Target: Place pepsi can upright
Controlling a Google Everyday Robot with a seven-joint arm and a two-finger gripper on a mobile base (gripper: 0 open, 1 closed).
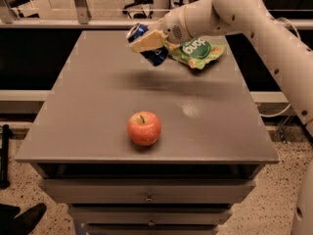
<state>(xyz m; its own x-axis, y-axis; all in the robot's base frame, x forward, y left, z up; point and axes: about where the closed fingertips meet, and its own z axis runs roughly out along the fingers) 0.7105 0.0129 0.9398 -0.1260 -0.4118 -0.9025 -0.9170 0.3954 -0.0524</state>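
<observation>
The pepsi can [155, 58] is dark blue with a silver end. It sits in the tan-and-cream gripper [145, 43], jaws closed on it, above the far part of the plain grey tabletop [93, 111]. The arm [234, 9] is off-white. The snack bag [198, 53] is green with white lettering and orange patches. The apple [144, 128] is red with a yellowish blush.

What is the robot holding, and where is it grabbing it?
The gripper holds the pepsi can around its middle, tilted, above the table.

Over the far side of the matt grey tabletop [98, 111], a smooth pale plastic claw [145, 44] grips a glossy metal can [155, 57]. The apple [144, 128] has shiny skin, and the bag [200, 53] is crinkly.
</observation>
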